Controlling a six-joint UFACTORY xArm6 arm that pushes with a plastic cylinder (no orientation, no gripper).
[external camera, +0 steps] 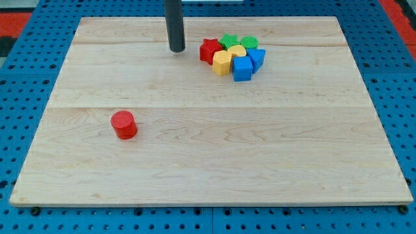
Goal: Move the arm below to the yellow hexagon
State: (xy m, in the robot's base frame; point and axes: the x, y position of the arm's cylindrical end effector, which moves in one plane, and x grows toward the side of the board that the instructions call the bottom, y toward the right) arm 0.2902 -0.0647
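One tip (176,49) left of yellow hexagon (221,63).

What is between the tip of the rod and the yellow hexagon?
In the camera view, the red star lies between my tip and the yellow hexagon; left of the star, the board is bare.

The worktop (214,156) is pale wood grain — on a blue perforated base (13,97). Blocks: red cylinder (123,125), red star (209,49), yellow hexagon (221,63), blue cube (242,68), green ones (229,41) — dark grey rod (175,26).
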